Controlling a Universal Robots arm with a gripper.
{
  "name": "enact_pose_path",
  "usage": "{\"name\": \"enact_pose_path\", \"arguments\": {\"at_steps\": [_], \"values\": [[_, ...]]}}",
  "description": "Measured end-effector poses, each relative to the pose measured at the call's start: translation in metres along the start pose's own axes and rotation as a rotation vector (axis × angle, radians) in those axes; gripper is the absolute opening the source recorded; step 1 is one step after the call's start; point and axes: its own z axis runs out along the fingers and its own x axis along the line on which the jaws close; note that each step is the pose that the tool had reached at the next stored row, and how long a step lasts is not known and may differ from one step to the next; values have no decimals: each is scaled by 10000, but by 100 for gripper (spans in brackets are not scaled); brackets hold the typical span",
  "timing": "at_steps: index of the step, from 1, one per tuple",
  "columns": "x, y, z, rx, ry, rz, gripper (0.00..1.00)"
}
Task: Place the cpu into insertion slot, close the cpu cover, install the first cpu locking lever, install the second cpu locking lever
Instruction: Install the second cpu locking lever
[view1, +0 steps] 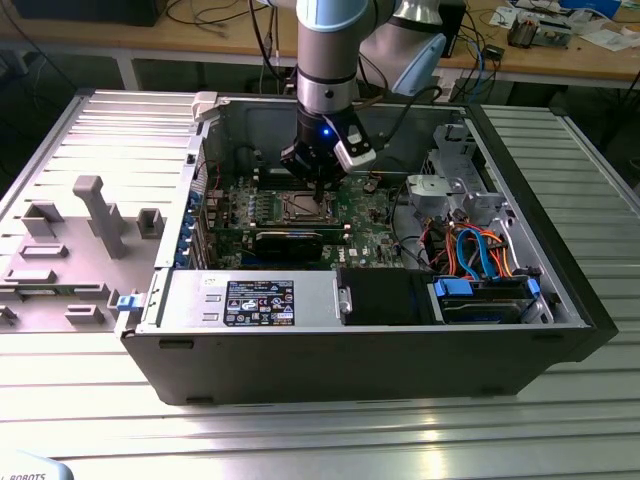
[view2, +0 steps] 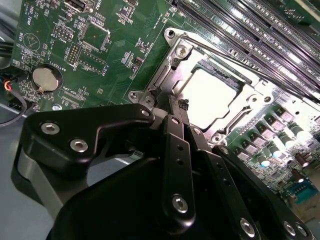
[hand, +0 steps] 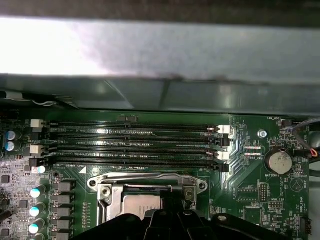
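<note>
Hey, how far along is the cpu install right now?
Done, it seems: the cpu sits in the insertion slot, and the cpu cover looks laid flat over it. In hand: the gripper, fingers together, is at the socket's edge beside a thin lever. Left: whether either locking lever is latched can't be told.

The arm (view1: 325, 45) is a thick silver-grey tube with a pale blue cap at its joint and a small blue light low on the wrist. The end effector (view2: 181, 107) is matt black, built from flat linked bars pinned with round silver screws.
</note>
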Motion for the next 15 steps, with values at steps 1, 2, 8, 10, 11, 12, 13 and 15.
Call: {"name": "enact_pose_path", "arguments": {"at_steps": [1, 2, 8, 10, 11, 12, 13, 15], "values": [[0, 0, -3, 0, 0, 0, 11], [0, 0, -7, 1, 0, 0, 11], [-1, 1, -38, -1, -1, 0, 11], [-1, 1, -52, 1, 1, 0, 11], [-1, 1, -59, 1, 0, 0, 11], [-2, 2, -64, 0, -1, 0, 11], [-2, 2, -66, -1, -1, 0, 11], [-2, 2, -67, -2, -2, 0, 11]]}}
